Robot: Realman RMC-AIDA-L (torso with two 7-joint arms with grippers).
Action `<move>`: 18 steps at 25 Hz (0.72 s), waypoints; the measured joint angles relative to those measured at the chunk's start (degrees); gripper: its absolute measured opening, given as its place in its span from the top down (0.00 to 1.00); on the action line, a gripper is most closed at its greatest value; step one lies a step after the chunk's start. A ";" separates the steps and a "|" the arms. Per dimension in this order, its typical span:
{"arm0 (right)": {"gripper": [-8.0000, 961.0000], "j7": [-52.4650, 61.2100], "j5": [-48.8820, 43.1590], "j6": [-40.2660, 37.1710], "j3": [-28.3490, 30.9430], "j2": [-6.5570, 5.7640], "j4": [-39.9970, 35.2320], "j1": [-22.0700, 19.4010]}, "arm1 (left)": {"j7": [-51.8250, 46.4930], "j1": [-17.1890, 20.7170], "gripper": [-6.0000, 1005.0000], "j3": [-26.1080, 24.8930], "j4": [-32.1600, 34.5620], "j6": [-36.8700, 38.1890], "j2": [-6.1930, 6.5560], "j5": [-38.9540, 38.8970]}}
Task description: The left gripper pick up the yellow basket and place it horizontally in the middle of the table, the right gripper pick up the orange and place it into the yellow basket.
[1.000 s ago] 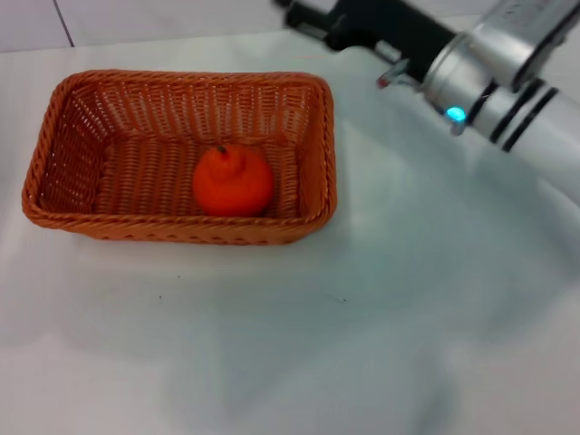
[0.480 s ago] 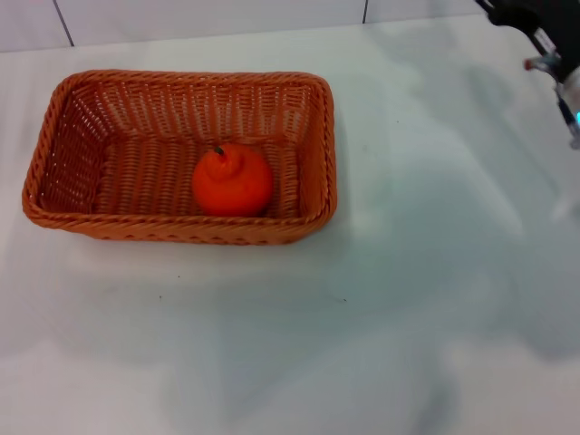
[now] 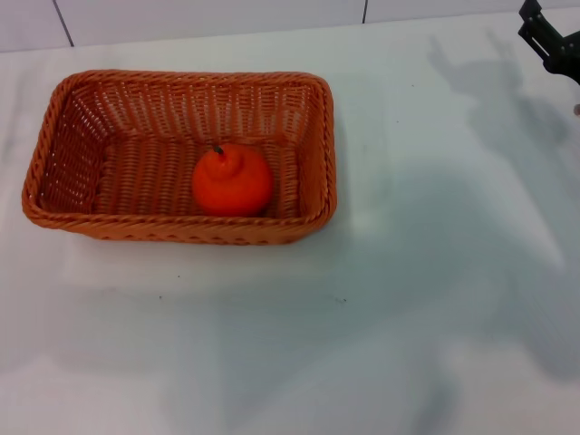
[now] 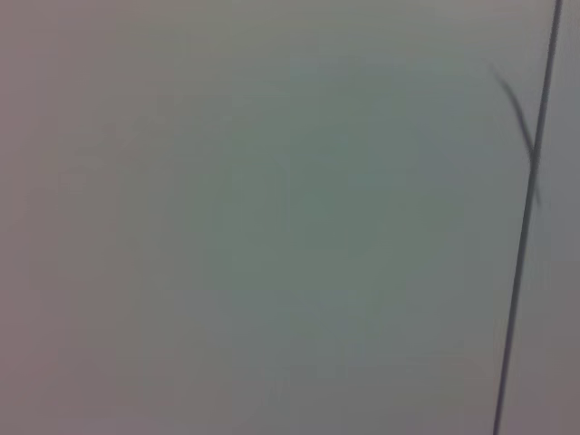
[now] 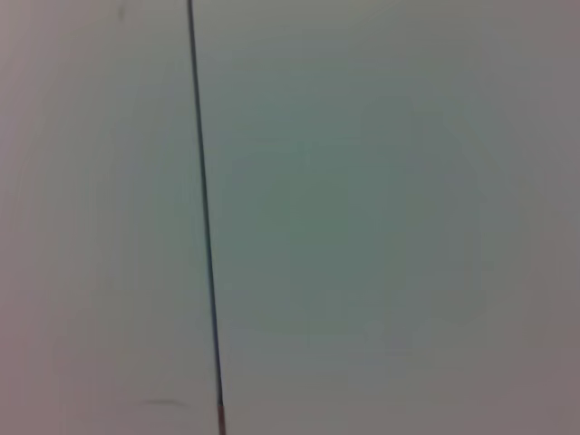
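A: Where is the orange [image 3: 233,179] now?

B: Inside the orange-brown basket [image 3: 54,145], on its floor towards the basket's right end, stem up. It is bright, round and whole.

A: And the basket?

B: It lies on the white table [image 3: 408,299], left of the middle in the head view, long axis running left to right, its weave orange-brown.

A: Which arm is nearer?

B: Only the right gripper [image 3: 549,36] shows, at the far right edge, well apart from the basket; the orange lies to its left. Its fingers stand open. The left gripper is not in view. Judging by this, both placements look done.
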 joint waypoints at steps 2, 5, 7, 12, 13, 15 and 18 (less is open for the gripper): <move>0.02 -0.01 -0.01 0.07 0.20 -0.04 0.28 -0.13 | 3.17 0.14 0.09 0.00 -0.53 -0.93 -0.15 -0.11; 0.02 -0.02 -0.03 0.04 0.48 -0.06 0.41 -0.44 | 4.71 0.18 0.09 -0.59 -1.41 -1.28 -0.16 -0.19; 0.02 -0.02 -0.04 -0.20 0.52 -0.06 0.43 -0.57 | 5.37 0.19 0.09 -1.38 -2.07 -1.30 -0.16 -0.20; 0.02 -0.51 -0.11 -1.55 0.37 0.03 0.54 -1.17 | 7.02 0.22 0.09 -2.26 -2.95 -0.70 -0.19 -0.19; 0.02 -0.51 -0.11 -1.55 0.37 0.03 0.54 -1.17 | 7.38 0.23 0.09 -2.32 -3.02 -0.65 -0.22 -0.20; 0.02 -0.62 -0.12 -1.96 0.28 0.04 0.74 -1.25 | 7.67 0.29 0.09 -2.42 -3.27 -0.63 -0.24 -0.20; 0.02 -0.64 -0.12 -2.64 0.21 0.06 0.99 -1.31 | 7.69 0.32 0.09 -2.44 -3.52 -0.62 -0.25 -0.19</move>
